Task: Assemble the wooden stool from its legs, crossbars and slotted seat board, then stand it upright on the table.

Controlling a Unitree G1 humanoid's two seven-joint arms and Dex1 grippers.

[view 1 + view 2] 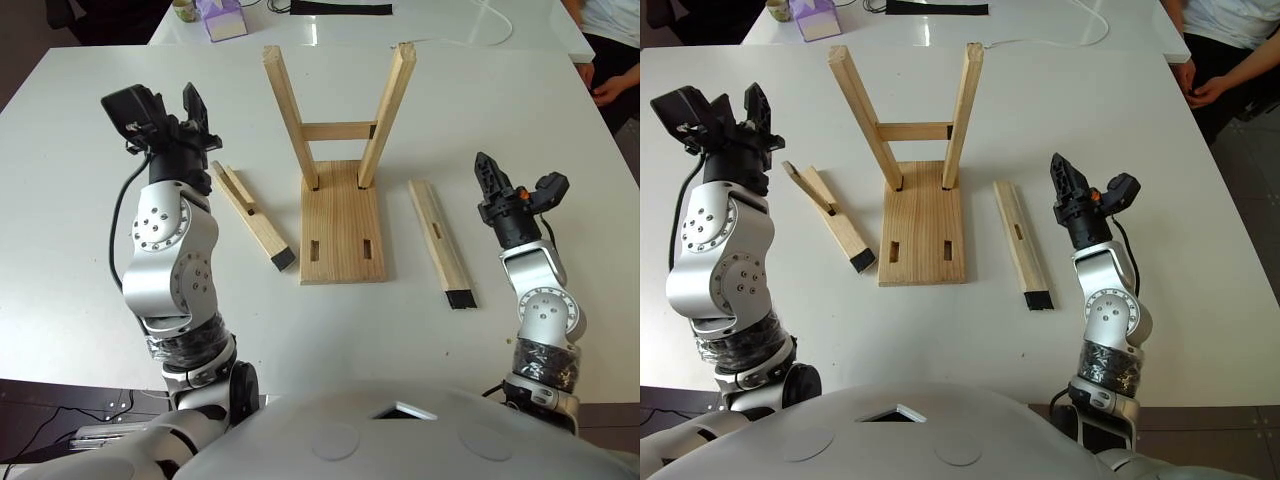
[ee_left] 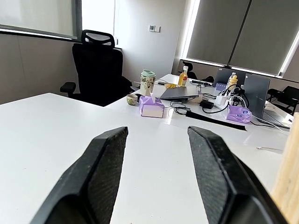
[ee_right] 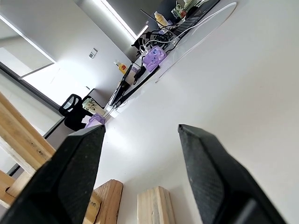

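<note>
The stool is about half made. The seat board point(image 1: 340, 225) lies flat in the middle of the bench point(image 1: 90, 200). Two legs point(image 1: 290, 110) stand in the two far slots and point up and away. A crossbar point(image 1: 338, 131) joins them like a rung.

The two near slots point(image 1: 314, 250) in the board have nothing in them. One loose leg point(image 1: 255, 220) lies on the bench just to the left of the board. A thinner stick point(image 1: 228, 178) lies at its far end, and I cannot tell if the two are joined. The other loose leg point(image 1: 440, 245) lies just to the right of the board.

The left pincer point(image 2: 156, 135) is up over the bench, near the far end of the left loose leg. Its fingers are spread and hold nothing. The right pincer point(image 3: 140, 128) is near the right loose leg. Its fingers are spread too and hold nothing.

I think a lot is left to do. Both loose legs must go into the near slots. They likely need a crossbar between them too. Then the stool must be turned over to stand on its legs.
</note>
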